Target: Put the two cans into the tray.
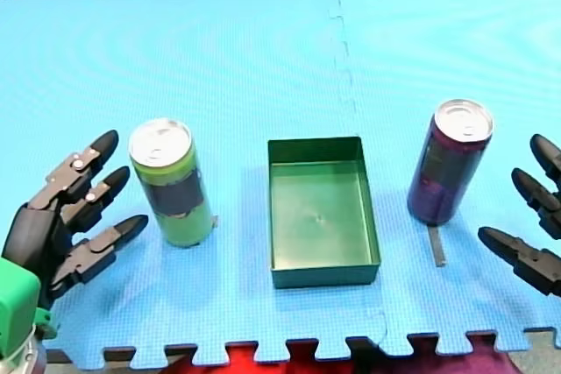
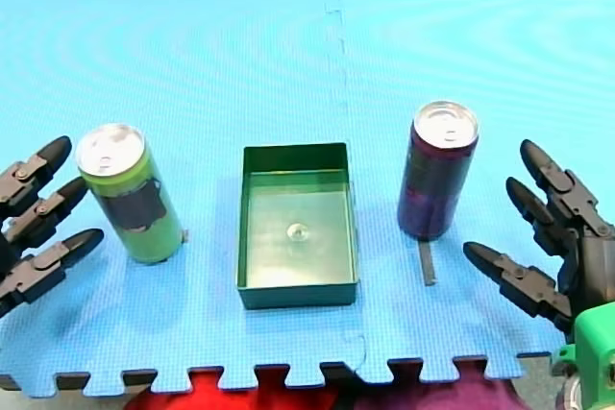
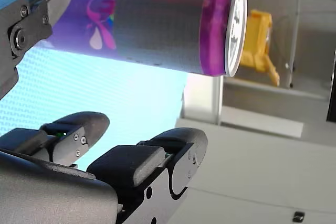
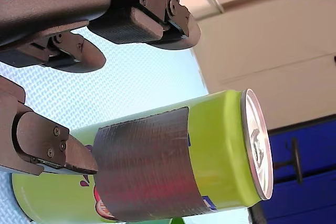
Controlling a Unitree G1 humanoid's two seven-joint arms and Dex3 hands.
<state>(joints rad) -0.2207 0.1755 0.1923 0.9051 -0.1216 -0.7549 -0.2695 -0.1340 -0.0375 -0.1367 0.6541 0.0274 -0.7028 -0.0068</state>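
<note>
- The green can point(image 1: 171, 183) stands upright on the blue foam mat point(image 1: 219, 59), left of the green tray point(image 1: 324, 276) and clear of it.
- The left hand point(image 1: 74, 216) is just beside the can on its outer side, holding nothing and not closed, so the can lies between this hand and the tray.
- The purple can point(image 1: 449, 162) stands upright right of the tray. The right hand point(image 2: 548, 247), also empty and unclosed, is just outside it.
- Each hand is nearer its own can, so a sideways grasp seems fitting.
</note>
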